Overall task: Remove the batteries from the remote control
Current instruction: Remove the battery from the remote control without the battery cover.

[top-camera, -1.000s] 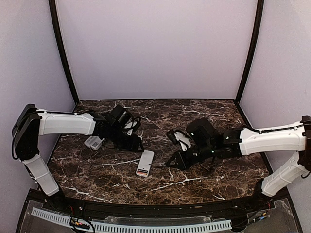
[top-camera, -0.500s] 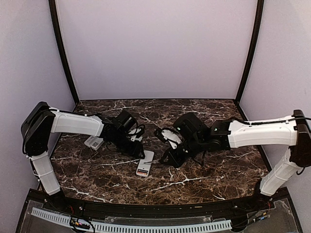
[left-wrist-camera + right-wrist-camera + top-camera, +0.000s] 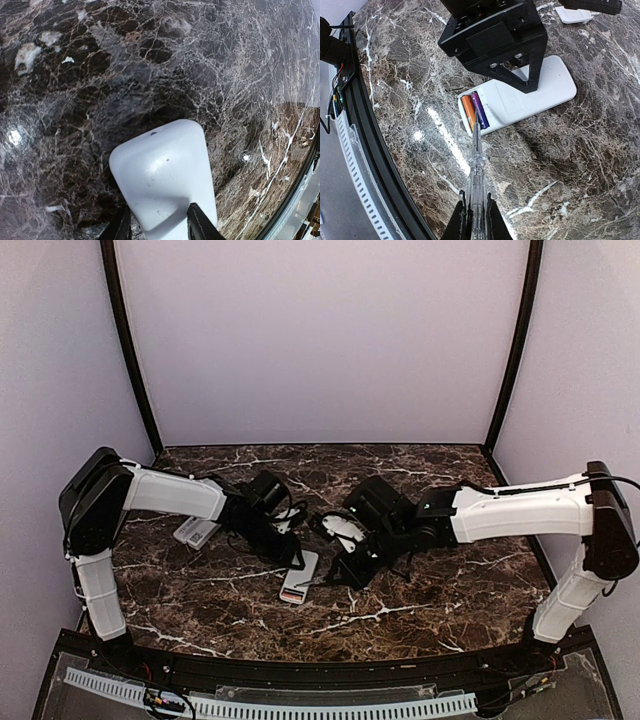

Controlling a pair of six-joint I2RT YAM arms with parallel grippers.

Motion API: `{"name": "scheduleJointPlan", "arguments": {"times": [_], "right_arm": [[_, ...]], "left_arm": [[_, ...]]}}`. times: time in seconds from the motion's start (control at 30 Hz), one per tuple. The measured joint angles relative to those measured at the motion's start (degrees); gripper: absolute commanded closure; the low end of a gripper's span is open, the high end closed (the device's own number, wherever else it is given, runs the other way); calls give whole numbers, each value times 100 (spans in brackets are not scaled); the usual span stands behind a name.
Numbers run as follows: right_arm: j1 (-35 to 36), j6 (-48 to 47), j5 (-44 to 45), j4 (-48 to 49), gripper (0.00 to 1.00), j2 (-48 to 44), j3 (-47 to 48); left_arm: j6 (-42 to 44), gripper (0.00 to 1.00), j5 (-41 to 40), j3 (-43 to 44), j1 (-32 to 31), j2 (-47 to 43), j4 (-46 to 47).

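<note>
- Batteries [image 3: 293,594] show from the top external camera only as a small reddish patch at the near end of the white oblong plastic remote control [image 3: 299,576]. It lies flat on the dark brown, white-veined marble bench [image 3: 430,600] between the two arms.
- In that view the left end effector [image 3: 291,556] sits over the remote's far part. The right end effector [image 3: 340,575] is just beside the remote on its right. A pair of pale flat oblong pieces [image 3: 195,532] lies near the left arm, well apart from the remote.
- From the left wrist, a rounded white end of the remote fills the lower middle. Two black fingers [image 3: 200,227] stand close against its sides, but whether they pinch it cannot be told.
- From the right wrist, the remote's compartment is open at its near end. An orange cell [image 3: 467,112] and a purple cell [image 3: 480,109] lie in it side by side.
- The right end effector is pressed together on a thin clear plastic stick [image 3: 476,170]. Its tip lies over the seam between the two cells.
- The black left end effector stands over the remote's middle.
- A small flat white cover [image 3: 575,14] lies at the top edge, partly cut off.
</note>
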Motion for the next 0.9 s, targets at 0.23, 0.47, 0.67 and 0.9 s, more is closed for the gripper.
{"name": "scheduleJointPlan", "arguments": {"times": [0.23,0.47,0.67,0.9], "right_arm": [[15,-66,-55,-26,100,175,59],[35,-74,-24,-118,100,372,192],[42,52,-33,-157,100,411,315],[42,286,-153,-146,100,518,391]], "left_arm": [[68,66,42,55,-31,59,2],[116,68,-2,109,-96,96,13],[129,69,-63,136,-120,103,9],[138,69,-127,181,-149,122,-9]]}}
